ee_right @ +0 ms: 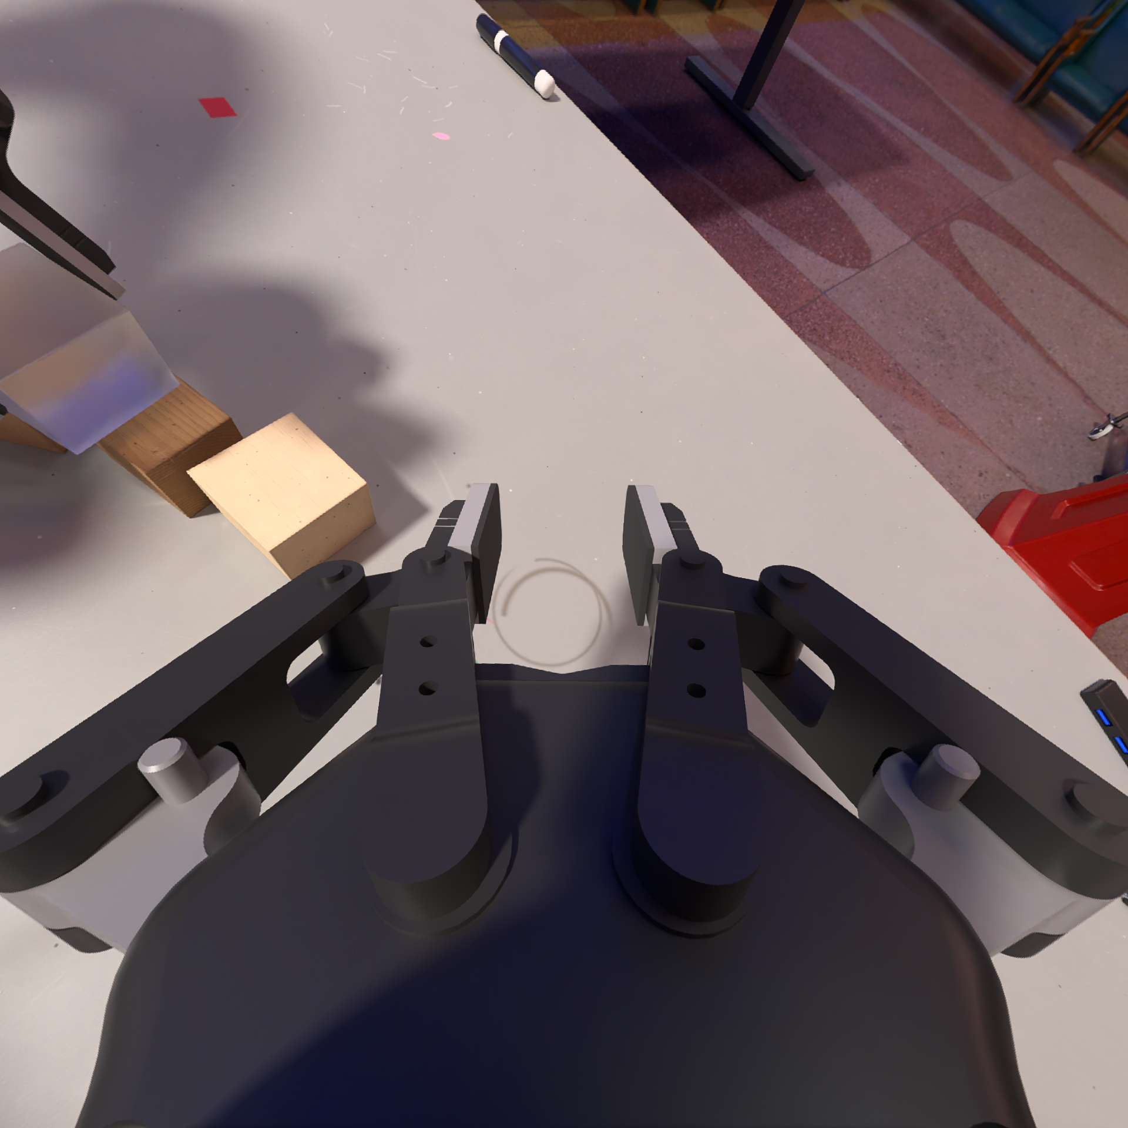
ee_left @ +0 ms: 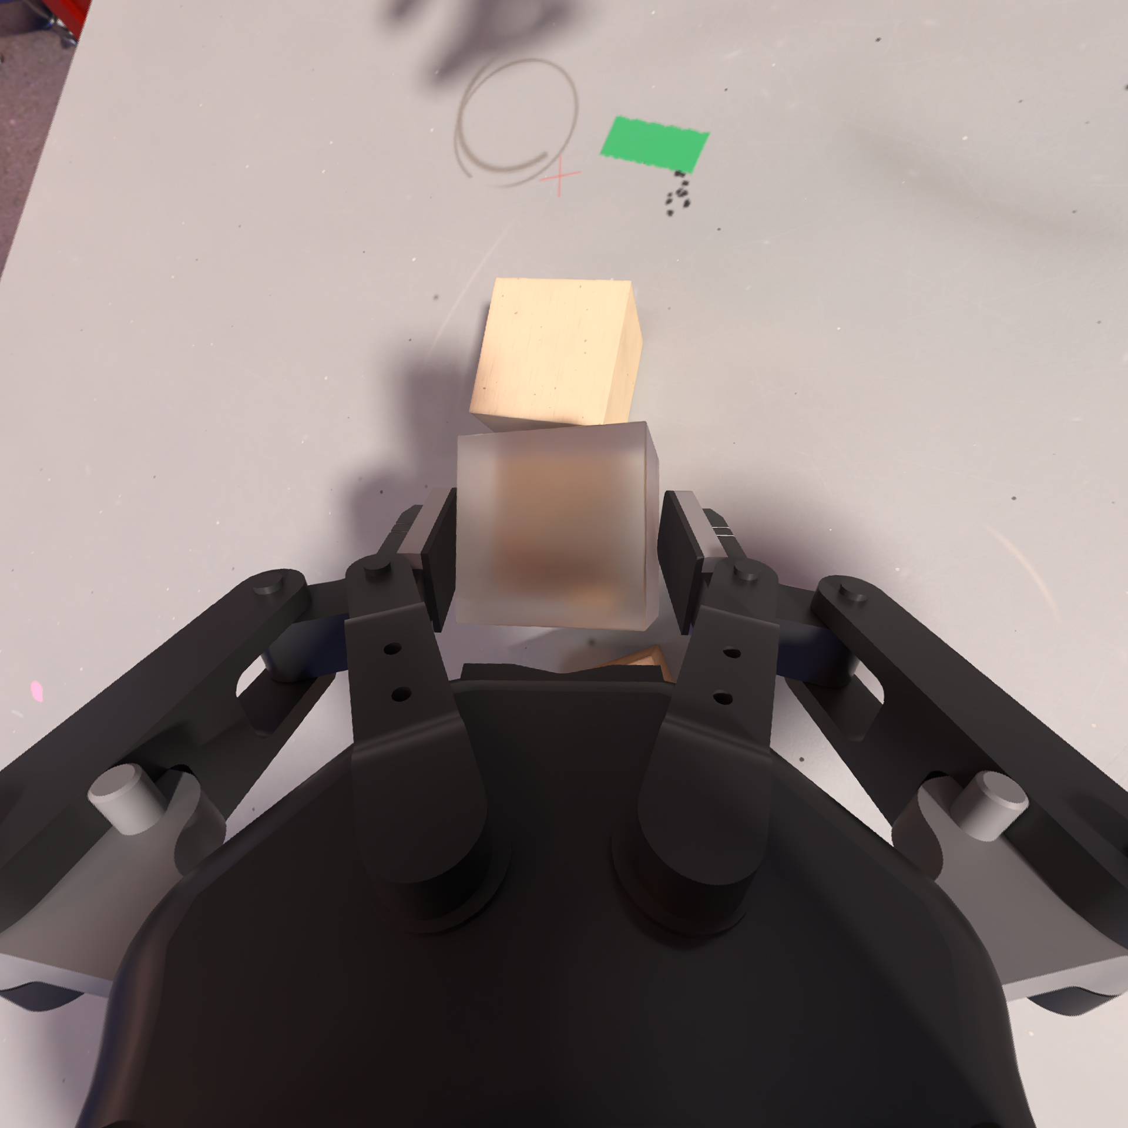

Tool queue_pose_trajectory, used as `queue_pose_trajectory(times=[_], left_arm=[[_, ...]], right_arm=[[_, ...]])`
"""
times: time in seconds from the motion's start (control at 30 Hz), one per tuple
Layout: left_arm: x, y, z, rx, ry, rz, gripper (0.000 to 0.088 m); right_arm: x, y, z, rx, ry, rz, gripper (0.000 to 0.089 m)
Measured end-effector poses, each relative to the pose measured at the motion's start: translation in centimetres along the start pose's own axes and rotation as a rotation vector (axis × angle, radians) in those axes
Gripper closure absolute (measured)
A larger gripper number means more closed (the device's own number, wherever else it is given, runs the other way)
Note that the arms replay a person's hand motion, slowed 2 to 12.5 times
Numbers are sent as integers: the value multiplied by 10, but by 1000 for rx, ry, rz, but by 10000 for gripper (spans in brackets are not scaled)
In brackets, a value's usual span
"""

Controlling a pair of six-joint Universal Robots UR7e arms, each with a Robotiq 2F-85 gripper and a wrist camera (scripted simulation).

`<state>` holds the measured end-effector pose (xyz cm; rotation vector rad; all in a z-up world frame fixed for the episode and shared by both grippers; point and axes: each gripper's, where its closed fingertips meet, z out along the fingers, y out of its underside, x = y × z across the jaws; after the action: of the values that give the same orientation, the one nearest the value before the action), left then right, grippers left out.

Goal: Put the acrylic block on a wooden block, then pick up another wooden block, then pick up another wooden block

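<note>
Left gripper [ee_left: 556, 543] has the acrylic block [ee_left: 555, 525] between its pads, a sliver of daylight on the right side, so I can't tell if it's clamped or just let go. It sits over the dark wooden block [ee_right: 168, 442], ready for stacking. Pale block [ee_left: 558, 351] waits just beyond. Right gripper [ee_right: 561, 549] hangs spread and empty over the table [ee_right: 427, 305], free for a pick-up.
</note>
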<state>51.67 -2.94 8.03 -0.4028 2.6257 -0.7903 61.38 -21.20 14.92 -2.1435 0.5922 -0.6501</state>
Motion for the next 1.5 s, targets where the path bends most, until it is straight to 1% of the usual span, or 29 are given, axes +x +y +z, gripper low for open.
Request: queue_pose_trajectory(times=[0.1,0.23,0.33,0.47,0.6,0.83,0.93,1.03,1.13,1.23,1.4,1.5], left_arm=[[-1,-1,1,4,18,14,314],[-5,1,2,-3,11,43,314],[-6,1,3,1,20,58,314],[-4,1,5,10,46,58,314],[-7,1,6,8,43,53,314],[-8,3,10,4,49,56,314],[-7,3,12,3,60,53,314],[-5,5,15,-7,76,52,314],[-5,8,18,-24,73,54,314],[-7,8,20,-23,61,60,314],[-6,6,21,-5,61,57,315],[-7,6,22,0,60,55,315]], right_arm=[[1,2,1,-4,-5,6,527],[2,4,2,-9,-5,4,531],[3,4,2,-6,0,-6,554],[4,3,2,4,7,-18,575],[4,3,2,6,9,-15,575],[5,8,5,-23,-2,2,565],[7,11,6,-42,6,5,542],[9,14,8,-53,12,5,501],[9,16,10,-60,9,6,463],[8,17,12,-67,0,12,423],[4,19,15,-72,-21,16,337],[0,20,18,-71,-44,14,312]])
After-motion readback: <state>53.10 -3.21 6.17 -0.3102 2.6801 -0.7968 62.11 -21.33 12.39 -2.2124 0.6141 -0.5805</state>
